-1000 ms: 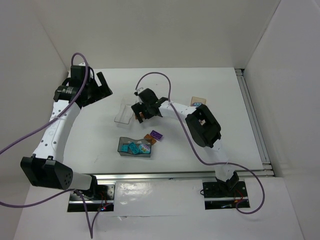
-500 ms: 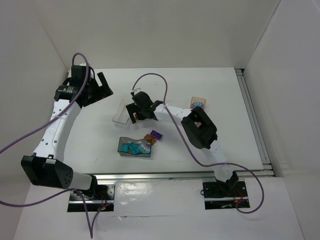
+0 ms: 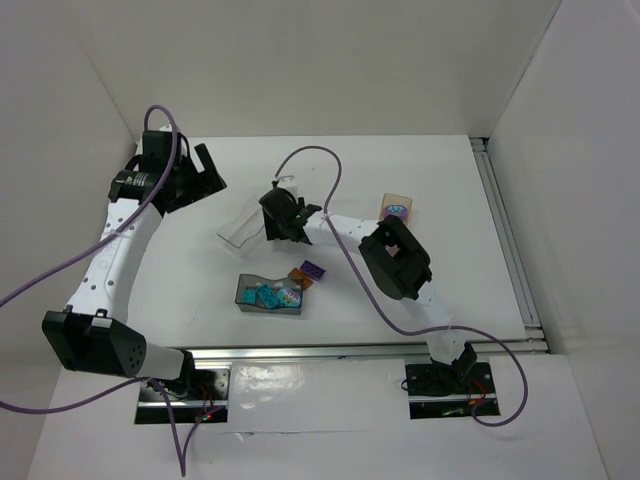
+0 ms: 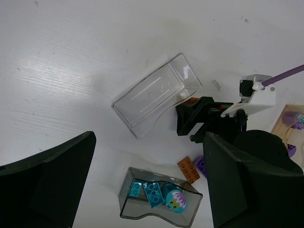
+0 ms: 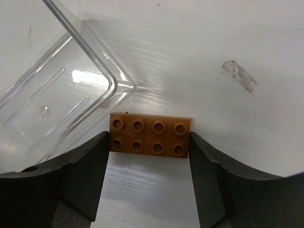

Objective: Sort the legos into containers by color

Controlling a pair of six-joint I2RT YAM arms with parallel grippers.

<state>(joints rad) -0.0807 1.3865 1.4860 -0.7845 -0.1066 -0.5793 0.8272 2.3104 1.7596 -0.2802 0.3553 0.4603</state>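
Note:
My right gripper [image 5: 149, 142] is shut on a flat orange eight-stud lego [image 5: 149, 134], held just off the near corner of the clear tray [image 5: 61, 95]. From above, this gripper [image 3: 278, 222] is at the clear tray's [image 3: 240, 228] right end. The smoky grey tray [image 3: 268, 296] holds teal legos [image 4: 154, 192], one of them rounded. An orange lego [image 4: 189, 169] and a purple lego [image 4: 201, 165] lie on the table right of it. The wooden tray [image 3: 396, 208] holds purple pieces. My left gripper [image 3: 195, 178] is open and empty, high at the back left.
The right arm's elbow [image 3: 400, 262] hangs over the table right of the loose legos. A metal rail [image 3: 510, 240] runs along the table's right edge. A small scuff [image 5: 240, 76] marks the table beyond the held lego.
My right gripper has moved left and a little back with the orange lego, up against the clear tray's end; the tray has shifted slightly left. The left arm has not moved.

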